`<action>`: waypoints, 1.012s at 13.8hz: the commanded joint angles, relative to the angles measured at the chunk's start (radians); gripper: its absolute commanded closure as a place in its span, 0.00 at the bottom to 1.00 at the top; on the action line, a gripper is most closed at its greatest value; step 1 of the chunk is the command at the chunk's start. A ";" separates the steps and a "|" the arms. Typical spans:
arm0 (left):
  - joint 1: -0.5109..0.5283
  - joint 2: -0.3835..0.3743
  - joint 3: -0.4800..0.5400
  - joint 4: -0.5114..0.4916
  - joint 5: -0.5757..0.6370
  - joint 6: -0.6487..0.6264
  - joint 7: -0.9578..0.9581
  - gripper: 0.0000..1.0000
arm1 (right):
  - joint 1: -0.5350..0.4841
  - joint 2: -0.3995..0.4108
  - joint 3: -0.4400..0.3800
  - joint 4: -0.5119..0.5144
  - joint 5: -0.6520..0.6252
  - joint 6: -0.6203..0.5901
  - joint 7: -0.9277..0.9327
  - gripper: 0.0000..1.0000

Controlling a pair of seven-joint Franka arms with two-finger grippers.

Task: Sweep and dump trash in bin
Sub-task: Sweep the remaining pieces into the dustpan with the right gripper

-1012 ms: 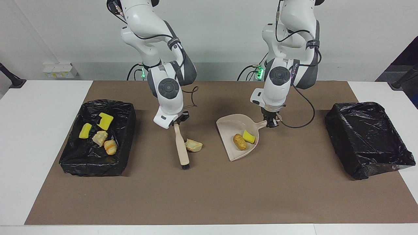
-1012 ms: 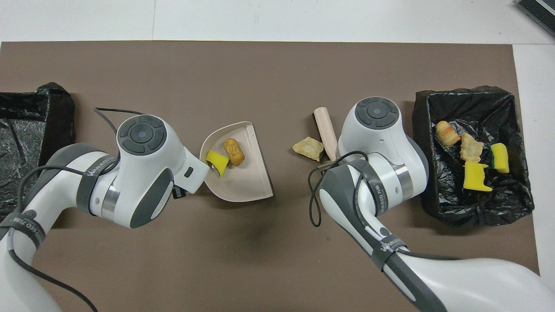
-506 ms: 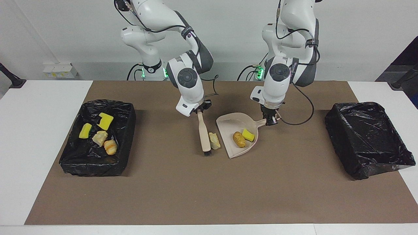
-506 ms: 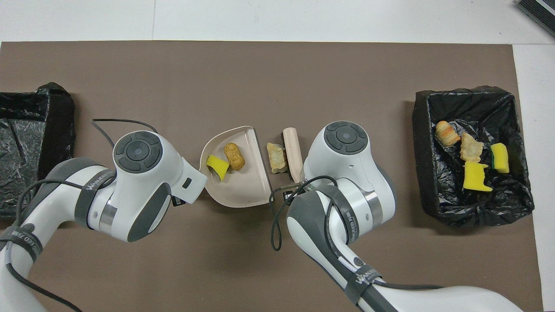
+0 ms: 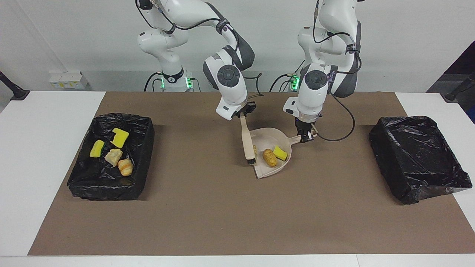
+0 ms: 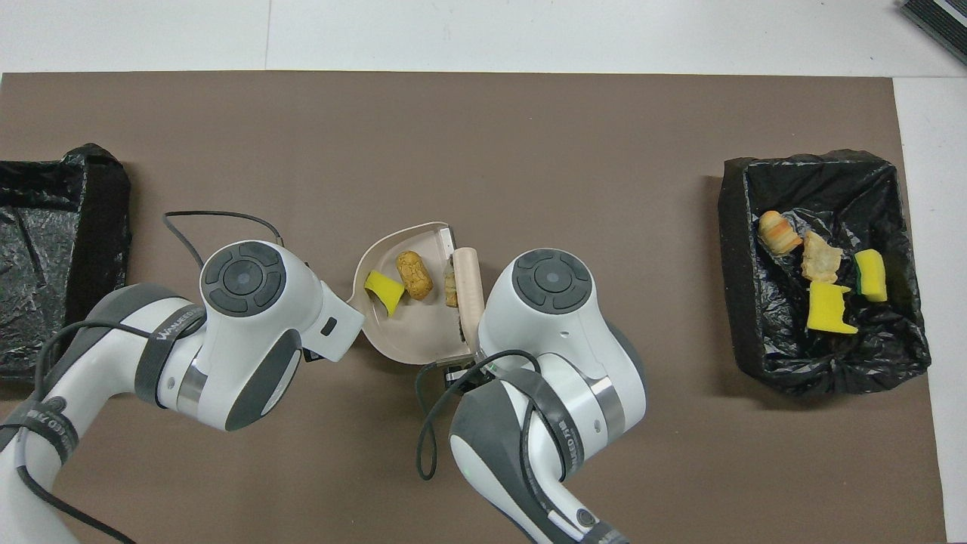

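Note:
A beige dustpan lies mid-table with my left gripper shut on its handle. Three pieces of trash are in it: a brown chunk, a yellow sponge piece and a pale chunk just inside its mouth. My right gripper is shut on the beige brush, whose bristle end rests at the pan's mouth against the pale chunk. In the overhead view both hands are hidden under their wrists.
A black-lined bin at the right arm's end holds several scraps of trash, yellow sponge and bread-like ones. A second black-lined bin sits at the left arm's end. A brown mat covers the table.
My right arm has swept the brush toward the left arm's end, pushing the pale chunk across the mat into the dustpan's mouth. The dustpan has barely shifted.

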State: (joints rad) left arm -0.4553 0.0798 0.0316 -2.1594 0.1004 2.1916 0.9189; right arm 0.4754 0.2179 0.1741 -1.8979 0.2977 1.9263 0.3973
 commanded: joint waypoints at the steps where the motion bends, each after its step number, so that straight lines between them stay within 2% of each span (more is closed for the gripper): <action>1: -0.019 0.002 0.004 -0.031 0.009 0.082 -0.006 1.00 | 0.020 -0.023 0.001 -0.020 0.031 0.016 0.028 1.00; 5: -0.019 0.006 0.004 -0.033 0.009 0.093 -0.005 1.00 | 0.023 -0.048 0.044 -0.020 0.032 0.011 0.038 1.00; 11: -0.003 0.008 0.004 -0.030 0.007 0.094 0.024 1.00 | 0.012 -0.107 0.045 -0.018 0.032 0.002 0.051 1.00; 14: 0.010 0.047 0.005 0.039 0.007 0.073 0.043 1.00 | -0.012 -0.158 0.038 -0.027 0.029 -0.026 0.060 1.00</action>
State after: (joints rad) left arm -0.4576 0.0902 0.0305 -2.1627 0.1002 2.2466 0.9403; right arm 0.4937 0.1147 0.2104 -1.8981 0.3037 1.9196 0.4385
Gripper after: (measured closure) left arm 0.683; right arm 0.731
